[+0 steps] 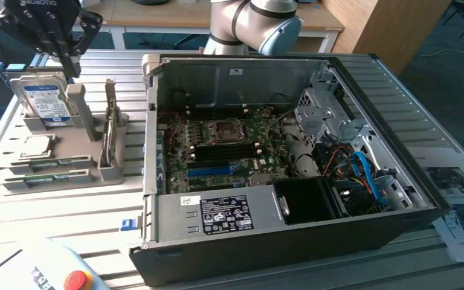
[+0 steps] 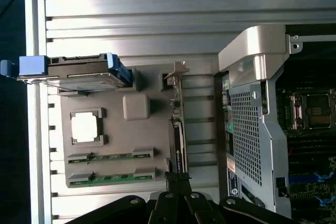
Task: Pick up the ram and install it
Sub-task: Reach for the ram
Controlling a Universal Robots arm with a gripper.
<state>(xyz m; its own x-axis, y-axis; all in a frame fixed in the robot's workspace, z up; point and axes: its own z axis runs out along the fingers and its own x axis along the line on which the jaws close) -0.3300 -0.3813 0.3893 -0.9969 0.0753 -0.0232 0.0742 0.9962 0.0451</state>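
Two ram sticks (image 1: 53,162) (image 1: 45,179) stand on edge in slots at the front of a grey fixture (image 1: 95,172) at the exterior view's left. In the wrist view the same two ram sticks (image 2: 110,156) (image 2: 107,177) stand side by side on the fixture (image 2: 152,145). My gripper (image 1: 69,71) hangs above the fixture's far end, over the hard drive (image 1: 45,99). Its fingers are shut with nothing between them. In the wrist view the gripper (image 2: 178,179) stands clear of the ram. The open computer case (image 1: 425,193) shows the motherboard (image 1: 252,130) with a blue slot (image 1: 212,171).
The fixture also carries a silver processor chip (image 2: 86,128) and an upright card (image 1: 111,124). The case wall (image 2: 252,129) rises close beside the fixture. A pendant with a red stop button (image 1: 75,280) lies at the front, and papers (image 1: 458,181) lie at the exterior view's right.
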